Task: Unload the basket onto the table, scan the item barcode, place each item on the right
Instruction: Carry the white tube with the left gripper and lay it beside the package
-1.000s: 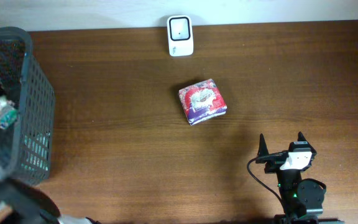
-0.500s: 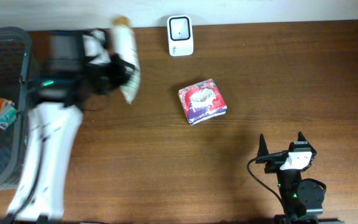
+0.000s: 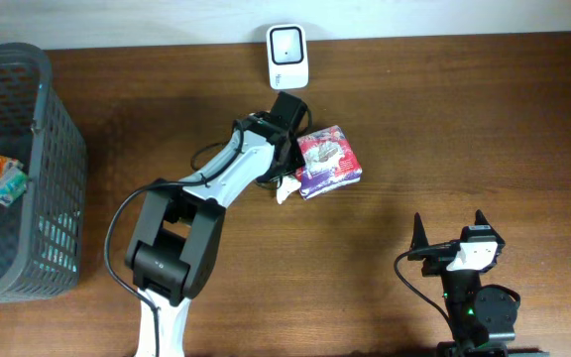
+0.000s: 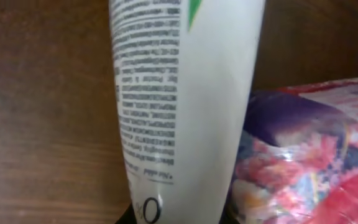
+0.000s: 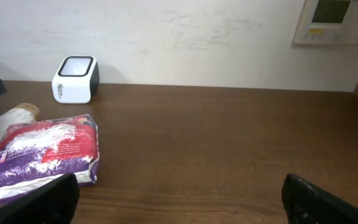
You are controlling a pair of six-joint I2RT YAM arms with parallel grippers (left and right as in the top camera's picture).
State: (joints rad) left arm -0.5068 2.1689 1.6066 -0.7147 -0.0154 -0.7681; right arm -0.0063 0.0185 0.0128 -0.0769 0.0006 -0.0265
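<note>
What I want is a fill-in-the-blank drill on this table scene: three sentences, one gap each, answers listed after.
The white tube is gripped by the ____ arm's jaws.
The right arm has its jaws ____.
The scanner at the far edge of the table has a ____ casing.
Missing words: left; open; white.

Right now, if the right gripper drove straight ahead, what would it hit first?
Likely nothing until the wall: the right gripper faces bare table; the packet lies left of its line.
</note>
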